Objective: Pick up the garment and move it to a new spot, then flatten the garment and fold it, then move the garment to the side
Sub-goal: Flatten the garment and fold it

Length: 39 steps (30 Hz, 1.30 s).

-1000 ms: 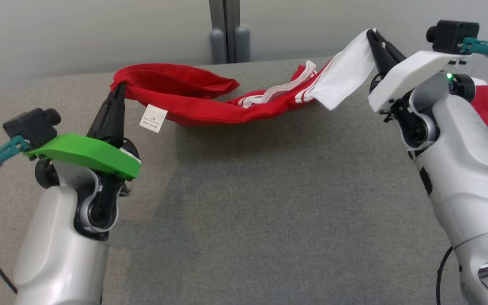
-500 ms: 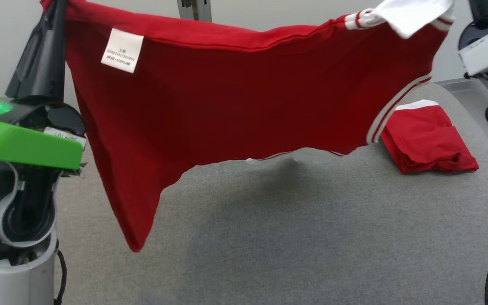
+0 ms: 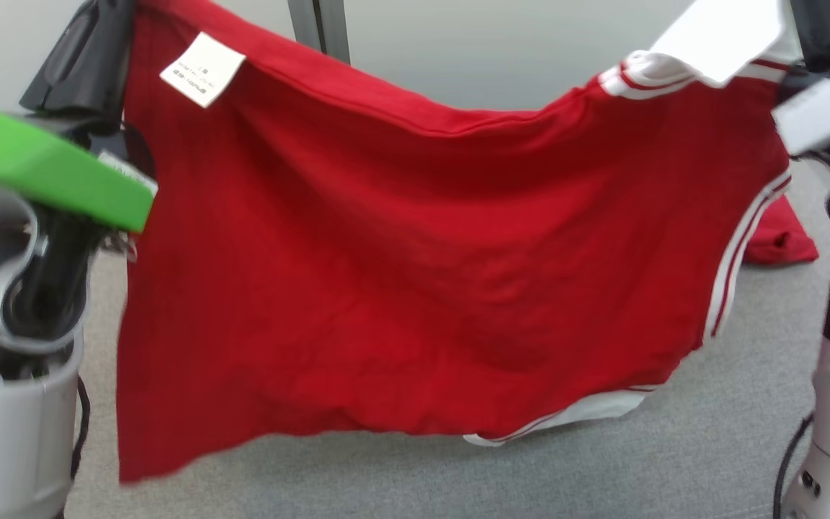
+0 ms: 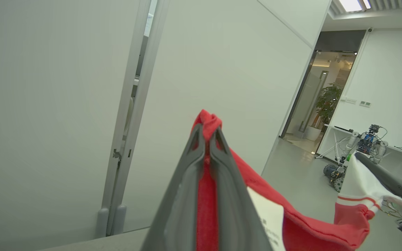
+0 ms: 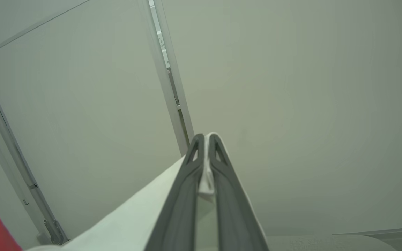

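The desk [image 3: 386, 476] before me is covered in grey, felt-like fabric. I see it along the bottom of my head view and up the right side. On its right part a red cloth bundle [image 3: 782, 244] lies directly on the grey surface. Only one corner of it shows past the garment [image 3: 415, 274] I hold up. Whether that garment's lower hem touches the desk, I cannot tell. My wrist views catch a strip of the same grey surface.
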Available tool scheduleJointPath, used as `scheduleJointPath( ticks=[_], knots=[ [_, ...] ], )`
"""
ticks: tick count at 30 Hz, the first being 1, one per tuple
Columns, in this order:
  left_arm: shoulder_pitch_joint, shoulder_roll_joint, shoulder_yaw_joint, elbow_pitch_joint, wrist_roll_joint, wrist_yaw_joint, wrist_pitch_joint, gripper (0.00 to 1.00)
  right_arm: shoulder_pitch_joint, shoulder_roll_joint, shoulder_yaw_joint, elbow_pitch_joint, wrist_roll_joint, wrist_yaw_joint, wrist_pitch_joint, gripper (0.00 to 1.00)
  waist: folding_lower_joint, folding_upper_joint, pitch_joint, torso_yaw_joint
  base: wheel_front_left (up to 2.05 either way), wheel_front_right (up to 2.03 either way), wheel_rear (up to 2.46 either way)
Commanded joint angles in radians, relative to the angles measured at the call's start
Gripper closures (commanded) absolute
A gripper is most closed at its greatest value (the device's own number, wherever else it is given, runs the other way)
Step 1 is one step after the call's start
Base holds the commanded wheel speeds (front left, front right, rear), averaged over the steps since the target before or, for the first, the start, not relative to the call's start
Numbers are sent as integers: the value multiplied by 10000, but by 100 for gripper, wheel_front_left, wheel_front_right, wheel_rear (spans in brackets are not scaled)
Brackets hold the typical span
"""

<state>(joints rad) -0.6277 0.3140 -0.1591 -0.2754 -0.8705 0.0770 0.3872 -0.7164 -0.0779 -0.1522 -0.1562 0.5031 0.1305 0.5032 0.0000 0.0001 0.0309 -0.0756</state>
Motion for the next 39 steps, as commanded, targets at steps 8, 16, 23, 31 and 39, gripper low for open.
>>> scheduleJointPath(
  ticks=[8,16,23,31,39],
  knots=[
    [-3309,469,-140,3610,1238,-378,-549,100,-3791,247,901,3312,-1667,0,-2454,100,0,-1,2643,-385,0,0,0],
    [-6816,411,-246,7390,2594,-496,-2585,100,-7547,263,1283,7142,-1904,-3,-5217,100,0,-1,3807,-632,0,0,0],
    [-7929,474,-587,9716,3178,-1061,-4057,100,-7901,260,2793,9029,-1148,-1,-6623,100,0,-1,4780,-771,0,0,0],
    [-6967,223,-554,11148,2626,-1830,-5324,100,-6364,263,4235,9487,-164,-1,-7498,100,0,-1,5422,-685,0,0,0],
    [-5212,204,-767,10715,1760,-2080,-6062,100,-4215,251,4406,8199,402,-1,-7685,100,0,-1,5182,-548,0,0,0]
  ],
)
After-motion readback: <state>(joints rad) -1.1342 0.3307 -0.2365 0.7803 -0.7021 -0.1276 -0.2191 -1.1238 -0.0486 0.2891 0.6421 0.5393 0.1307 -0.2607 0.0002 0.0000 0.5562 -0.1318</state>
